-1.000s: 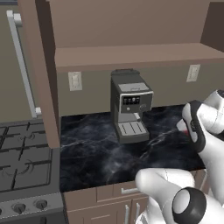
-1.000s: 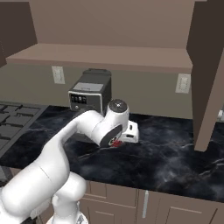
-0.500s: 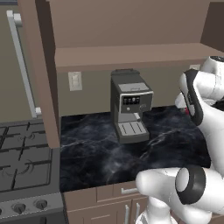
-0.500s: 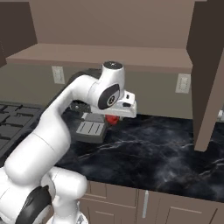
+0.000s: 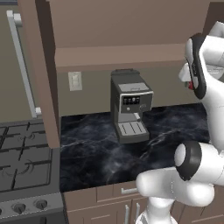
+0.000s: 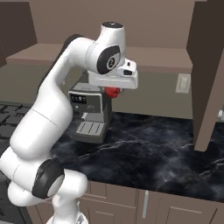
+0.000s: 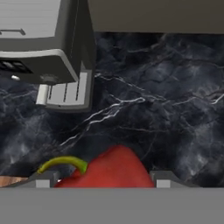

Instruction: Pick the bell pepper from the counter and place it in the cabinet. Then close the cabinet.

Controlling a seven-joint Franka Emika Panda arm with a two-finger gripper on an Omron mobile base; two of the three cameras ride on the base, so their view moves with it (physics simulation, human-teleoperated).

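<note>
One glossy red bell pepper [image 7: 109,170] clenched in gripper [image 6: 113,91], held high above black marble-veined bench [image 6: 144,144], beside grey coffee machine [image 6: 89,114]. Transfer step. Next: lift into brown wooden cabinet [image 6: 144,59], onto its shelf.

Soft, even light fills all three rendered views, with no clear single source and no harsh glare. The black, white-veined marble table [image 6: 153,148] carries a faint pale sheen rather than sharp reflections. The grey box-shaped coffee machine [image 5: 130,111] throws only a weak, diffuse shadow at its foot, and the wall under the brown wooden wall cabinet [image 5: 118,52] sits slightly dimmer. The robot's glossy white arm shows gentle shading, darker beneath. Everything looks a little soft and low in detail; the glossy red bell pepper [image 7: 109,170] close to the hand camera is blurred at its edges.
</note>
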